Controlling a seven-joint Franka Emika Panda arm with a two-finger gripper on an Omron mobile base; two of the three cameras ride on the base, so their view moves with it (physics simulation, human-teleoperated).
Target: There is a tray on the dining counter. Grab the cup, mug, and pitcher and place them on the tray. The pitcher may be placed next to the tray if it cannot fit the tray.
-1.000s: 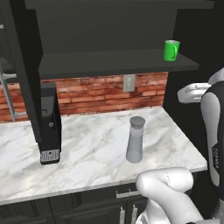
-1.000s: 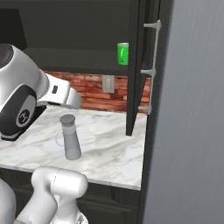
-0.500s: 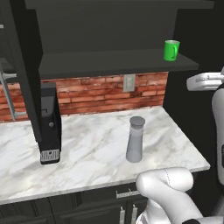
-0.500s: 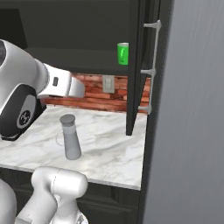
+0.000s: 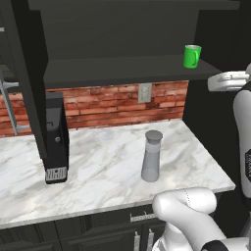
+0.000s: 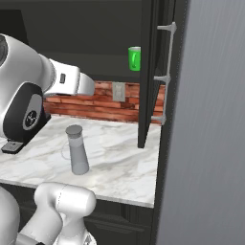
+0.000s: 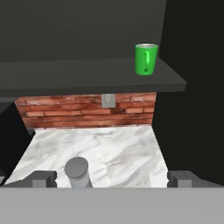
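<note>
In the hand view the pitcher [image 7: 77, 172] at lower left shows just its lid and neck, the rest cut off below. In the left base view the arm [image 5: 245, 127] runs off the right edge. In the right base view the arm hides most of the coffee machine [image 6: 10, 146] at far left.

A white grey-veined marble countertop [image 5: 108, 166] runs along a red brick backsplash [image 5: 112, 105] bearing a pale wall outlet [image 5: 144, 91]. Above hangs a dark shelf [image 5: 127, 68]. Dark cabinet doors [image 5: 73, 235] sit below. A tall grey panel [image 6: 210, 143], perhaps a refrigerator, stands rightward.
</note>
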